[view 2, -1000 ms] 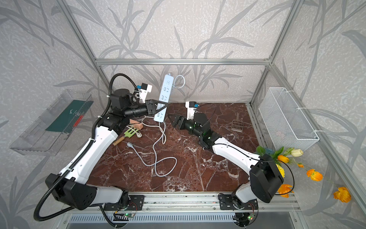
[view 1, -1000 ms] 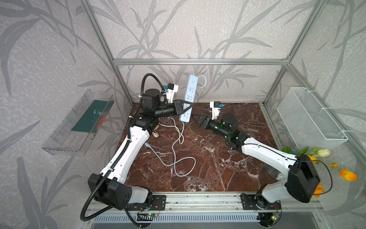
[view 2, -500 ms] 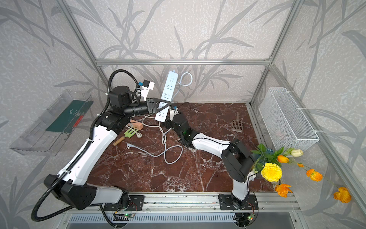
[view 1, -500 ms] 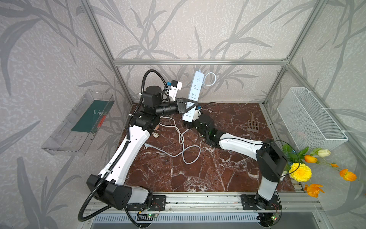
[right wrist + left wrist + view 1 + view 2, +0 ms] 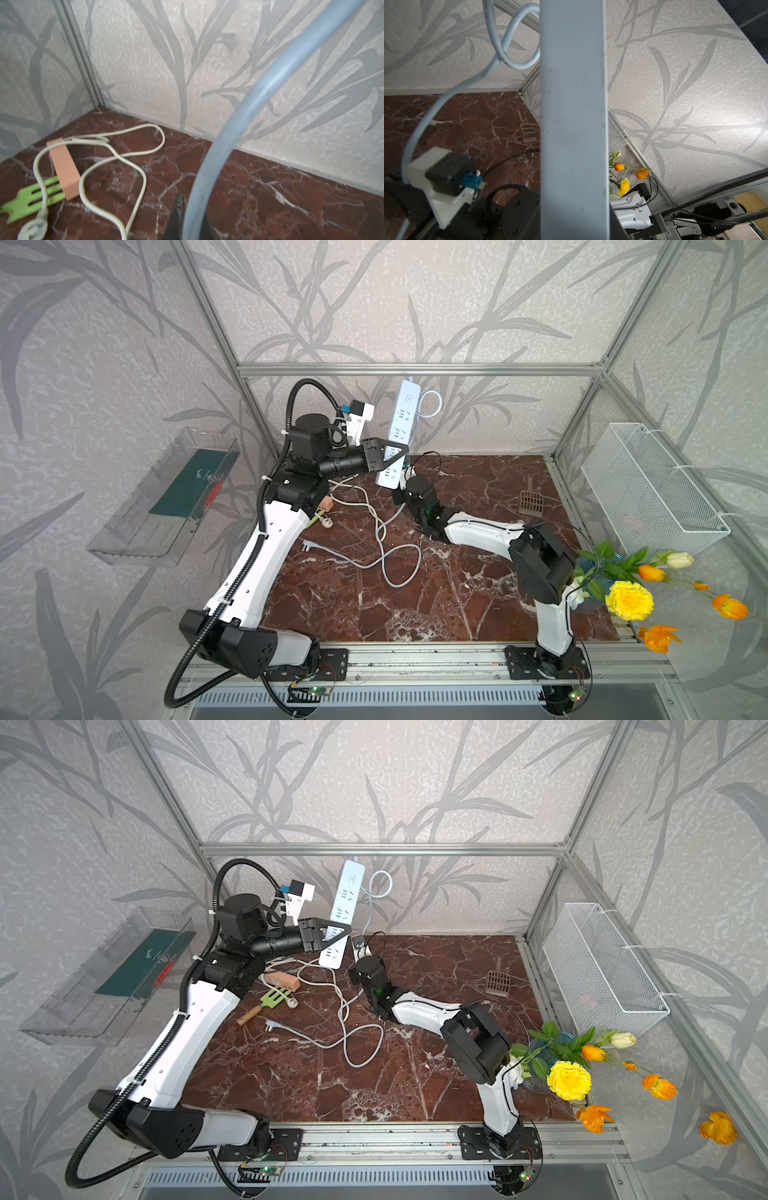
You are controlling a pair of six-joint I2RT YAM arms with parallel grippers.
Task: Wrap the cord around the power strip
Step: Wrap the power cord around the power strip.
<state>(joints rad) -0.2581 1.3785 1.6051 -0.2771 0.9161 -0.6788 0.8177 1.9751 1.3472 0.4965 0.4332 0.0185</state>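
Observation:
The white power strip [image 5: 401, 423] [image 5: 345, 898] hangs tilted, nearly upright, in the air at the back. My left gripper [image 5: 390, 456] [image 5: 332, 934] is shut on its lower half. In the left wrist view the strip [image 5: 573, 124] fills the middle and hides the jaws. Its grey cord [image 5: 430, 404] [image 5: 374, 886] loops off the top end and drops behind the strip. Just below the strip, my right gripper [image 5: 401, 501] [image 5: 355, 979] [image 5: 192, 207] is shut on the cord [image 5: 239, 116]. The rest of the cord [image 5: 399, 568] lies coiled on the marble floor, ending in the plug [image 5: 306, 546].
An orange block [image 5: 282, 982] [image 5: 63, 166] with a cream cable and a green fork-like tool [image 5: 272, 998] lie at the back left. A brown scoop [image 5: 531, 502] sits at the back right. A wire basket [image 5: 648, 485] and flowers [image 5: 629, 599] are on the right, a clear tray [image 5: 166, 497] on the left wall.
My right arm swung in from the middle of the floor to under the strip and its jaws closed on the cord. The left gripper lifted the strip higher. The loose cord shifted.

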